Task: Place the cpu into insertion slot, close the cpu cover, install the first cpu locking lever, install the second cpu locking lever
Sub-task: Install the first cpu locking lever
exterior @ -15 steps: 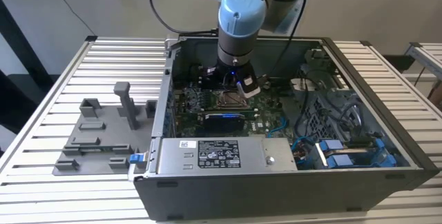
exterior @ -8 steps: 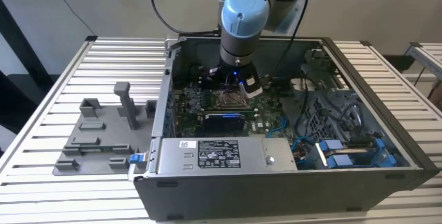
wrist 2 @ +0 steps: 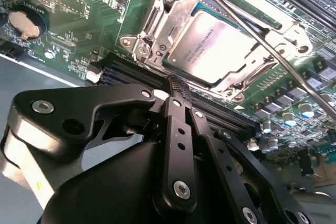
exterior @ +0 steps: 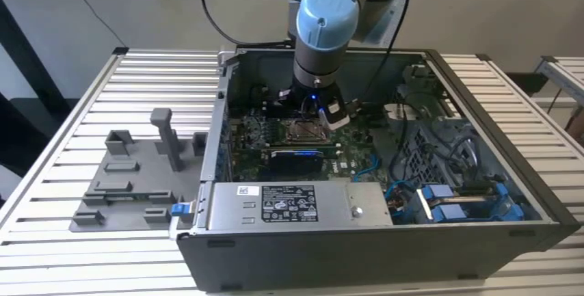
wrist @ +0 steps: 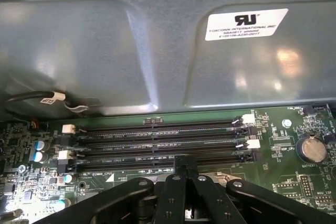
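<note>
Four long black memory slots (wrist: 157,140) lie beside the insertion slot (exterior: 304,130), all inside the open computer case (exterior: 365,255) on the slatted counter (exterior: 137,77). A coin battery (wrist 2: 23,22) sits on the green board, well off to one side of the slot. A thin metal lever rod (wrist 2: 262,43) slants across the slot's far edge. The cpu (wrist 2: 210,45) lies flat in the slot. Its silver-tan top shows through the window of the cpu cover (wrist 2: 176,11), which lies down around it. The fingers are pressed tip to tip with nothing between them, near the slot but not touching it.
</note>
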